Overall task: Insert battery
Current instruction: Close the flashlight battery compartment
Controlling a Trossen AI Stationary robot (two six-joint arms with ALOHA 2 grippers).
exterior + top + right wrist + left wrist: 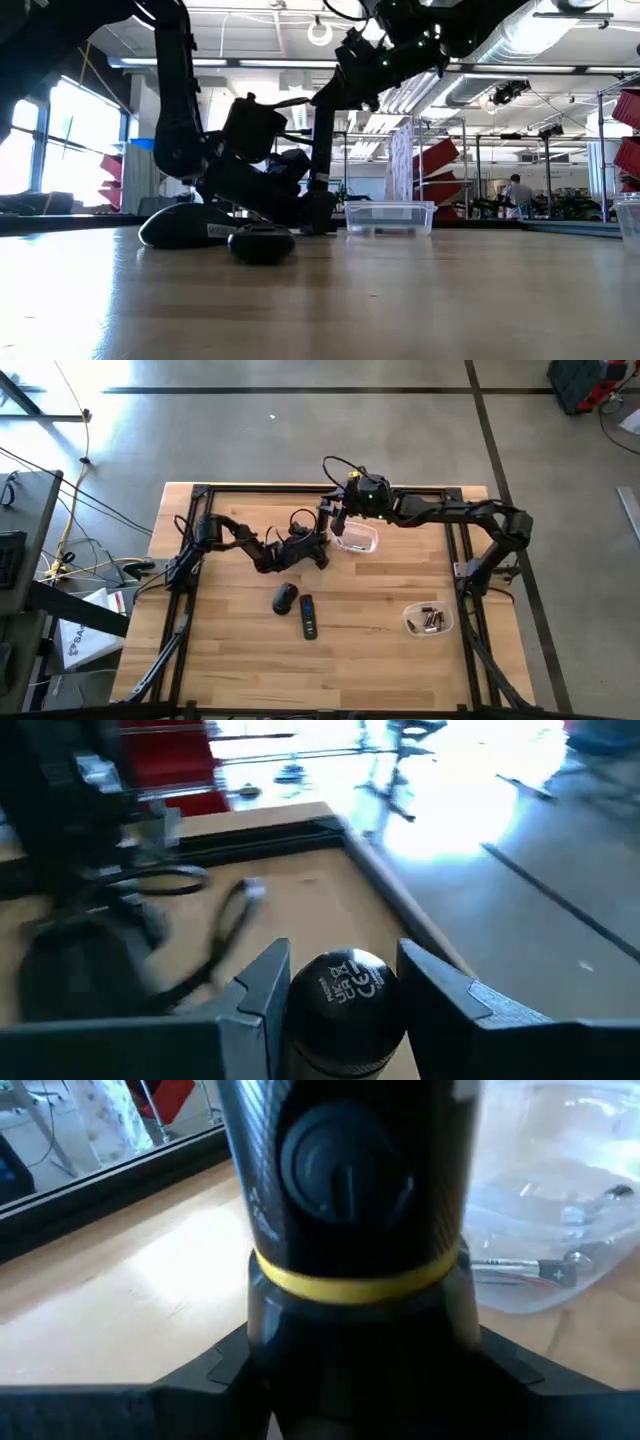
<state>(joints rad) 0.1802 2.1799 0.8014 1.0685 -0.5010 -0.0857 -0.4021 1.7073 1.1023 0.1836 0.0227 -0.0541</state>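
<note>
A black flashlight [322, 150] with a yellow ring [350, 1285] stands upright near the table's far middle. My left gripper [316, 552] is shut on its lower body. Above it, my right gripper [332, 518] is shut on the round end cap [345, 995] at the flashlight's top. Batteries [430, 621] lie in a clear tub at the front right, away from both grippers. My left gripper holds the flashlight's body just below the yellow ring [350, 1325], one finger on each side. It comes in low from the table's left, its fingers across the flashlight. The flashlight stands upright; whether its lower end rests on the table is hidden. My right gripper pinches the flashlight's end cap [345, 982] between its two fingers [262, 995], one on each side. It reaches in from the table's right, slanting down onto the top of the upright flashlight.
A clear tub [357, 540] with small metal parts stands right beside the flashlight, on its right. A black mouse [285, 598] and a black remote [309, 615] lie nearer the front edge. Bare wood lies at the front left.
</note>
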